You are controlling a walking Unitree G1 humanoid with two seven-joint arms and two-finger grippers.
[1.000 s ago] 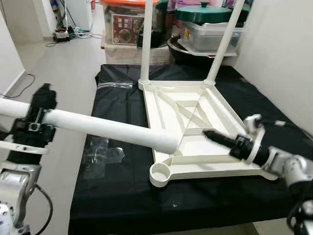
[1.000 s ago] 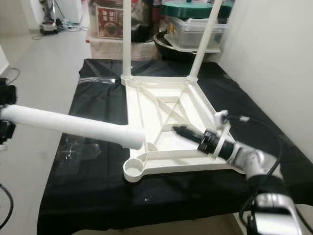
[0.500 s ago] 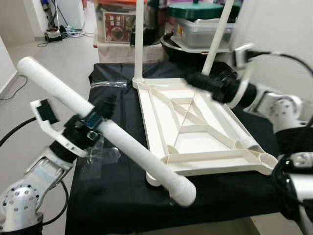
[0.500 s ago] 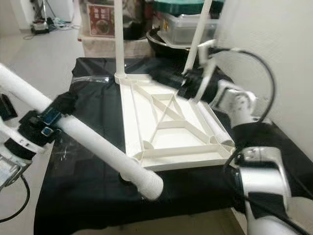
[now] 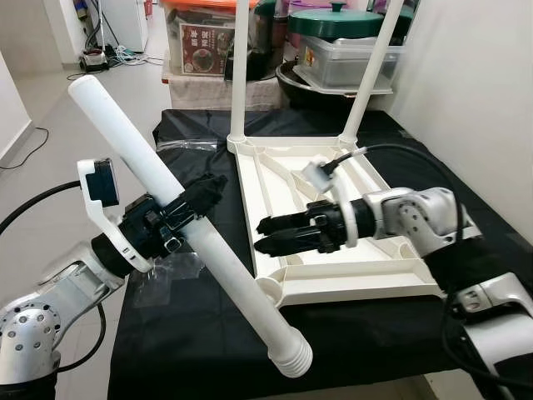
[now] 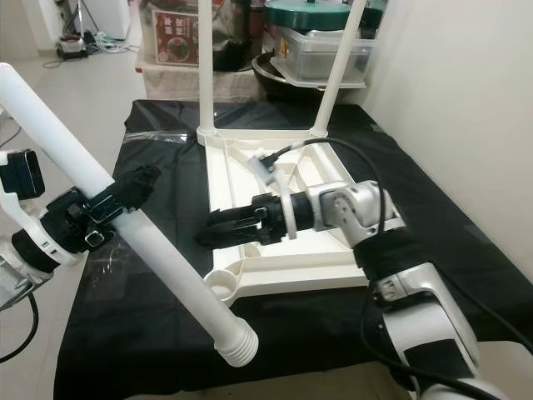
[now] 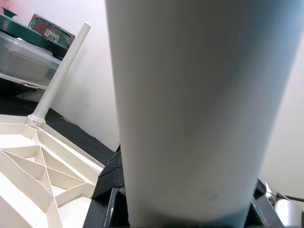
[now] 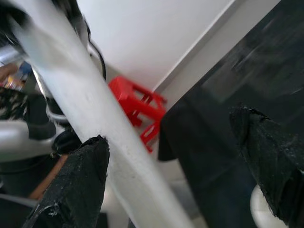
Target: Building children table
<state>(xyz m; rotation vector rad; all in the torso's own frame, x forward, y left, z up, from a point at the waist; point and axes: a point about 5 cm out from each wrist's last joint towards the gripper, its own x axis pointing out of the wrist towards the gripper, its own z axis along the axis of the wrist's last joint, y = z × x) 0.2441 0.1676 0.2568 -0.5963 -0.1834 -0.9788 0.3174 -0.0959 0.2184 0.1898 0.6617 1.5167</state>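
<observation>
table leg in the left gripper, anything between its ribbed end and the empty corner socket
Nothing visible blocks it. The table leg, shut in the left gripper, has its ribbed end hanging past the empty corner socket. The open right gripper hovers above the upturned tabletop, beside that path.

The left arm comes in low from the robot's left side, bent at the elbow, its forearm angled up and inward. The left gripper (image 5: 193, 200) has its black fingers closed round a white tube. The right arm bends across the front, forearm pointing toward the left one, and the right gripper (image 5: 265, 236) has its two fingers spread apart, holding nothing
</observation>
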